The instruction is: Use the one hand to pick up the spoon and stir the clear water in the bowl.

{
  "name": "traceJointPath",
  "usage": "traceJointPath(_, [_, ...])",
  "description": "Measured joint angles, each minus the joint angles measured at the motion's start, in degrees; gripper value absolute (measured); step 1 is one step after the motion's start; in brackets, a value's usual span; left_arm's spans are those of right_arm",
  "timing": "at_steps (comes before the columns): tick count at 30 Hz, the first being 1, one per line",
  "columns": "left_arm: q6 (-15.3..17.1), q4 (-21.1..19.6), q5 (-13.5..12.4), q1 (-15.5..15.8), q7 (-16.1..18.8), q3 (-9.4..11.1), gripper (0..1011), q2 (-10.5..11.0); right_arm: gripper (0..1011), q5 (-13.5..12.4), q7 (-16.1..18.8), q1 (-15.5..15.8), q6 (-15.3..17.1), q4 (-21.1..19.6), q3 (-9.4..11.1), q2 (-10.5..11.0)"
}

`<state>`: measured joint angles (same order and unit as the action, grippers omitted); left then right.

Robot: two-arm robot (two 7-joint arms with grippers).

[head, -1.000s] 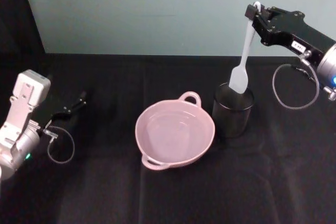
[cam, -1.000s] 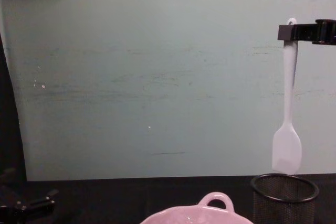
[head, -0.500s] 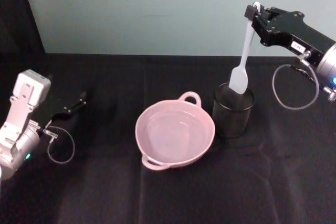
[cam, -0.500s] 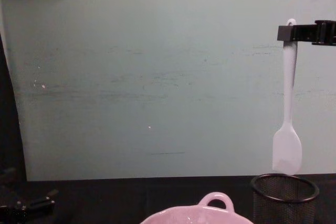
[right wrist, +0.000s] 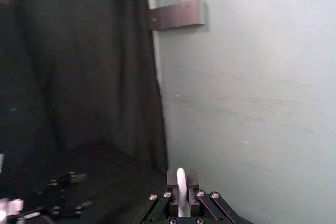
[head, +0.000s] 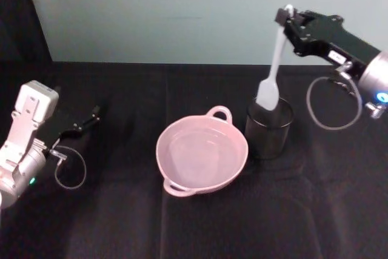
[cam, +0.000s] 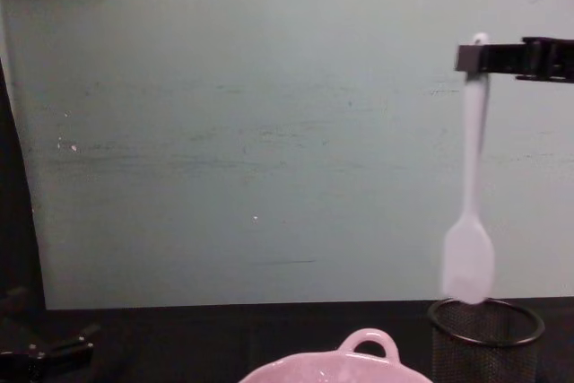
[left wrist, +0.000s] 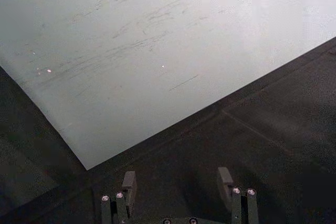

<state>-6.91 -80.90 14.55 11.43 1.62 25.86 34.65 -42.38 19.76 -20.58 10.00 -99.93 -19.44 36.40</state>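
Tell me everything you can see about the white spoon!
The spoon is long, slim and white, like plastic, with a flat paddle-shaped head and a small hole at the handle's end. It hangs nearly upright, head down. The right gripper pinches it near the top of the handle. Its head hangs over the black mesh cup, about level with the rim, beside the pink bowl. Nothing else seems to touch it.

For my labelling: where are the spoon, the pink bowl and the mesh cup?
spoon (cam: pixel 467 262): chest view, paddle head.
pink bowl (head: pixel 168 150): head view, inner left wall.
mesh cup (head: pixel 270 141): head view, front wall.
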Motion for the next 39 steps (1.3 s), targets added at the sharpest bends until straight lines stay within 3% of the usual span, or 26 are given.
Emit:
traceJointPath(10, [0.0,0.0,0.0,0.0,0.0,0.0,1011,0.0,110,2.3,4.6,-2.6,-1.7,2.5,-5.9,-4.7])
traceJointPath(18, [0.0,0.0,0.0,0.0,0.0,0.0,1011,0.0,109,5.9,8.0,-2.8,-4.8,8.4,-10.7,-8.6])
traceJointPath(30, [0.0,0.0,0.0,0.0,0.0,0.0,1011,0.0,110,6.7,10.8,-2.8,-7.3,14.5,-12.7,-12.8])
traceJointPath(31, [0.0,0.0,0.0,0.0,0.0,0.0,1011,0.0,110,6.8,11.5,-3.4,-8.1,16.3,-13.0,-14.0])
traceJointPath(39, [0.0,0.0,0.0,0.0,0.0,0.0,1011,0.0,110,7.5,12.2,-5.9,-10.9,22.7,-12.8,-17.3])
